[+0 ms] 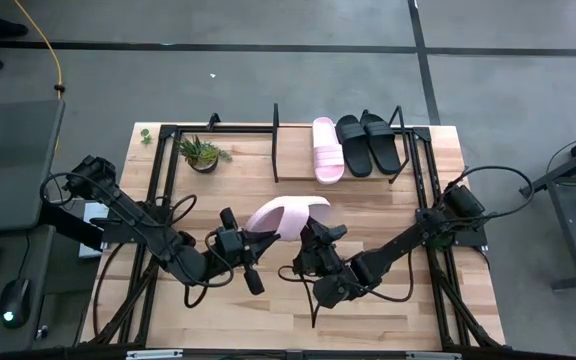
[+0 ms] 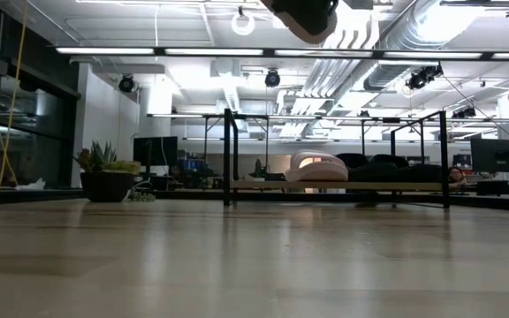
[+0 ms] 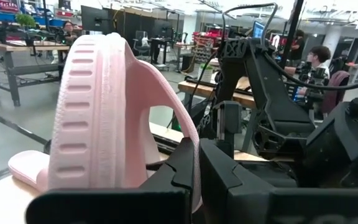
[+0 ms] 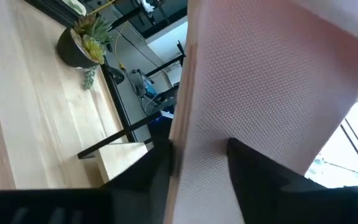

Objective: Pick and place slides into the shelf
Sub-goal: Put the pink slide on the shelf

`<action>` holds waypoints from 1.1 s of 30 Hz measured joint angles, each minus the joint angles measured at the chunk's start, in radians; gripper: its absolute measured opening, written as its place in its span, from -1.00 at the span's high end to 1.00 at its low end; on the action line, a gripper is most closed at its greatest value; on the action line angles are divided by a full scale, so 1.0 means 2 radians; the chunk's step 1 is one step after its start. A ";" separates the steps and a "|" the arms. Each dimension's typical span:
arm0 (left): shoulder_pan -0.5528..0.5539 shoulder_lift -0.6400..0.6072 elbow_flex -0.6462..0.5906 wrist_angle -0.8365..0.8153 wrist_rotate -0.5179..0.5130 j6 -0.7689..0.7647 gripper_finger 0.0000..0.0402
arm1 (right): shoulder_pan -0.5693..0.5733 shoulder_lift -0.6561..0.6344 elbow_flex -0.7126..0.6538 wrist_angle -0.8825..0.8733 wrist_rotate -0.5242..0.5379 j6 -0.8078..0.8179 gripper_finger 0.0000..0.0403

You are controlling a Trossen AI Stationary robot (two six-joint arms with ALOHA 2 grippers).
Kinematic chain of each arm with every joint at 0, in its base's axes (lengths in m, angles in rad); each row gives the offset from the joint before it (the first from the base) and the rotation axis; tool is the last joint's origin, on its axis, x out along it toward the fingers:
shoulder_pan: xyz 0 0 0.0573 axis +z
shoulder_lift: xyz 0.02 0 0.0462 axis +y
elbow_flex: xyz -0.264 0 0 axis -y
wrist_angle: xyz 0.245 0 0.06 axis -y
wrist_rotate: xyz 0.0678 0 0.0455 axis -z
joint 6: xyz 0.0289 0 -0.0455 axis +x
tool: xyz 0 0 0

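One pale pink slide (image 1: 286, 214) is lifted over the table's middle, between my two grippers. My left gripper (image 1: 255, 240) is shut on it from the left and my right gripper (image 1: 308, 236) is still closing on it from the right. In the left wrist view the slide (image 3: 95, 112) stands on edge with its ridged rim facing the camera. The shelf (image 1: 288, 130) stands along the far edge. On its board lie a second pink slide (image 1: 328, 150) and two black slides (image 1: 367, 142), soles down. In the low view they show as the pink slide (image 2: 316, 166) and the black slides (image 2: 387, 166). My left gripper pinches the pink slide's curved strap at its thin edge (image 3: 195, 158) between the two fingers, coming level from the table's left. The slide is lifted clear and stands on edge above the fingers. My right gripper is closing on a flat, dotted pink part of the slide (image 4: 199, 163) between its two fingers, coming from the table's right. Whether that part is sole or strap I cannot tell. The slide rises past the fingers, clear of the table.
A small potted plant (image 1: 203, 153) stands at the shelf's left end, with bare board between it and the slides. A black frame of rods (image 1: 163, 200) runs along the table's left and right sides. People sit at desks in the room beyond.
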 joint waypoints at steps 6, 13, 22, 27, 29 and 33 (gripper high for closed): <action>0.000 0.000 0.000 0.001 -0.001 0.007 0.99 | 0.006 0.000 0.000 0.000 -0.002 0.012 0.81; 0.000 -0.001 0.000 0.000 -0.022 0.037 0.98 | 0.012 -0.001 0.000 0.007 -0.008 0.016 0.98; -0.027 -0.008 0.000 -0.004 -0.119 0.091 0.99 | 0.031 -0.002 0.000 0.111 -0.003 -0.076 1.00; -0.040 -0.009 0.000 -0.003 -0.147 0.104 0.98 | 0.038 -0.007 0.000 0.129 -0.008 -0.085 1.00; -0.041 -0.009 0.000 -0.004 -0.154 0.104 0.98 | 0.038 -0.007 0.000 0.131 -0.009 -0.086 1.00; -0.039 -0.009 -0.001 -0.007 -0.153 0.104 0.98 | 0.040 -0.007 0.000 0.131 -0.008 -0.085 1.00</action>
